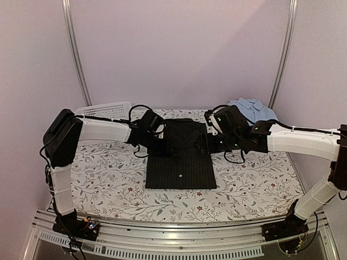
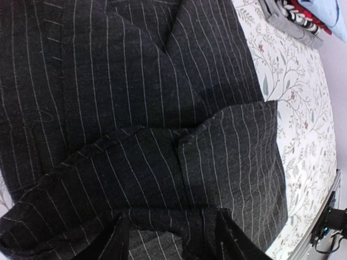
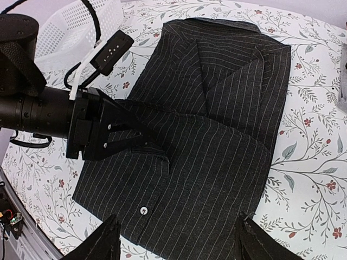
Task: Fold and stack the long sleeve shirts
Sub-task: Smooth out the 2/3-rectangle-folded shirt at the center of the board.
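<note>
Black striped shirt (image 1: 180,162) lies on the table (image 1: 108,179), half folded. Left claw (image 3: 161,154) is opening at its side fold; right claw (image 3: 178,230) hangs wide open above. Next, I think, lay that fold across, flat and neat.

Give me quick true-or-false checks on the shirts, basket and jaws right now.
1. The black shirt lies on the floral table. True.
2. The light blue shirt is stacked on it. False: it lies apart, at the far right.
3. The right jaws stand open above the black shirt. True.
4. The white basket sits at the far right. False: far left.
5. The left jaws are opening at a fold of the black shirt. True.
</note>
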You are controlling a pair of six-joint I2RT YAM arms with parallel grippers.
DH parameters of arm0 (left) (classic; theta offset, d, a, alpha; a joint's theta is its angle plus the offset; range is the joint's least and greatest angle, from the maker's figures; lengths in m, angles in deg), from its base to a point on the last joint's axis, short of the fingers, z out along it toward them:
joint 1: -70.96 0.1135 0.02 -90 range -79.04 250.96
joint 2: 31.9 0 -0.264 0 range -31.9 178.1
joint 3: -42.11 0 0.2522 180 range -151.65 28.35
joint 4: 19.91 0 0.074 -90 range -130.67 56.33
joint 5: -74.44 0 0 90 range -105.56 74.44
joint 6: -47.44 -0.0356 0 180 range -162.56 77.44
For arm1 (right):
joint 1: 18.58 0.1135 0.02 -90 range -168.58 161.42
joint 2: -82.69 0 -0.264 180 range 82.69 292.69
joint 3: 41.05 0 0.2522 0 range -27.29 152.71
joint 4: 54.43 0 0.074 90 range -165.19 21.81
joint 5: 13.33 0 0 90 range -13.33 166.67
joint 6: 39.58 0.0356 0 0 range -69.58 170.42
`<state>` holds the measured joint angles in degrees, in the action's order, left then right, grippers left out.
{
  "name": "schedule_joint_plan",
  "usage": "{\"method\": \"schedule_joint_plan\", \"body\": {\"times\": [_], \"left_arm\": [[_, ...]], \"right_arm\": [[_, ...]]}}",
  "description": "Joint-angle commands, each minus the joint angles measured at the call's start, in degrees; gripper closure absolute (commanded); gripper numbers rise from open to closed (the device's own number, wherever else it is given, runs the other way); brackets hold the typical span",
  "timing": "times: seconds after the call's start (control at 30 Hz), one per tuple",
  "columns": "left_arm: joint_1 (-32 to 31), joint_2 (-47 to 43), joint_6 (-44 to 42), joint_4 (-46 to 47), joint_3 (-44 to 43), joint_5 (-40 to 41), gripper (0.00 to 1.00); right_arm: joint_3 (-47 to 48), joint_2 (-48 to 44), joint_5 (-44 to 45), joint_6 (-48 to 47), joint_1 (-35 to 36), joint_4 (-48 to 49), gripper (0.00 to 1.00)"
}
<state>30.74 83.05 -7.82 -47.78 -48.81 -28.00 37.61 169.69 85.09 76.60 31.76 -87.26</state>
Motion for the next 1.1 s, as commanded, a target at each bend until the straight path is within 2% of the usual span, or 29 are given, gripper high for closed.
{"method": "schedule_joint_plan", "body": {"times": [0.0, 0.07, 0.27, 0.5, 0.57, 0.7, 0.8, 0.9, 1.07], "left_arm": [[1.5, -0.1, -2.0, 0.6, -2.5, -0.4, 0.41], [2.0, -1.3, -2.3, 1.2, -2.2, -0.5, 0.34], [3.7, -5.4, -2.9, 2.0, 0.5, 0.3, 0.22], [4.7, -11.8, -1.8, 2.8, 6.8, 3.2, 0.24], [4.8, -13.5, -1.5, 2.7, 8.3, 3.8, 0.28], [4.8, -14.4, -1.3, 3.2, 11.0, 3.1, 0.53], [4.9, -13.4, -1.2, 3.9, 12.1, 2.2, 0.67], [5.1, -11.1, -2.0, 4.7, 11.8, 1.1, 0.77], [5.6, -5.4, -3.1, 4.7, 9.6, 0.9, 0.83]], "right_arm": [[-0.3, 0.0, 0.1, 0.7, 1.3, 0.2, 0.30], [-0.1, 0.9, 0.0, 0.7, 1.8, 0.4, 0.30], [2.0, 4.8, -1.5, 0.4, 3.6, 1.7, 0.29], [7.4, 12.7, -4.5, -1.6, 6.0, 3.8, 0.34], [9.7, 15.6, -4.8, -2.2, 6.0, 4.2, 0.37], [15.4, 22.9, -4.6, -4.6, 5.1, 3.8, 0.44], [18.0, 26.2, -5.1, -5.1, 2.7, 3.4, 0.50], [18.5, 28.4, -5.0, -4.8, 0.9, 2.7, 0.52], [14.9, 27.0, -4.1, -4.3, -1.1, 3.1, 0.51]]}}
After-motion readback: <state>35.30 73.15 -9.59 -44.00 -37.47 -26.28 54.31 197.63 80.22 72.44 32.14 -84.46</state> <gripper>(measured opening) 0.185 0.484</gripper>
